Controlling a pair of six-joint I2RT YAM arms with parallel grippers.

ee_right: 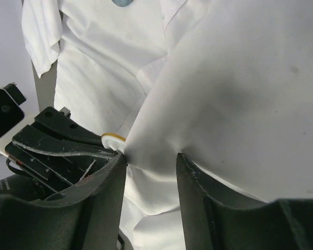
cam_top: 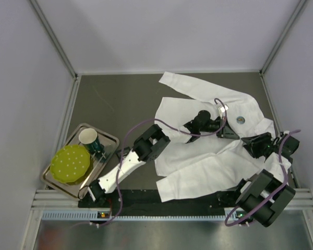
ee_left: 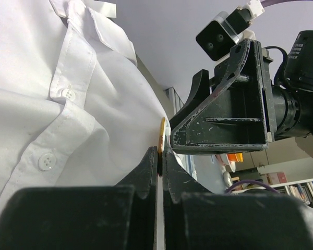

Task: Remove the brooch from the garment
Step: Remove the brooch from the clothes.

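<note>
My left claw (ee_left: 160,155) is pinched almost shut on the rim of the brooch (ee_left: 160,136), which stands edge-on against the garment (ee_left: 68,130), and just beyond the brooch my right claw (ee_right: 151,162) gapes half open astride a cloth fold.

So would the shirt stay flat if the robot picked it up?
Probably not. The shirt lies in soft folds and wrinkles, so it would likely droop. It looks thin, so it is probably light. At the right pincer it bunches to a point, so a tug would likely drag more cloth along.
</note>
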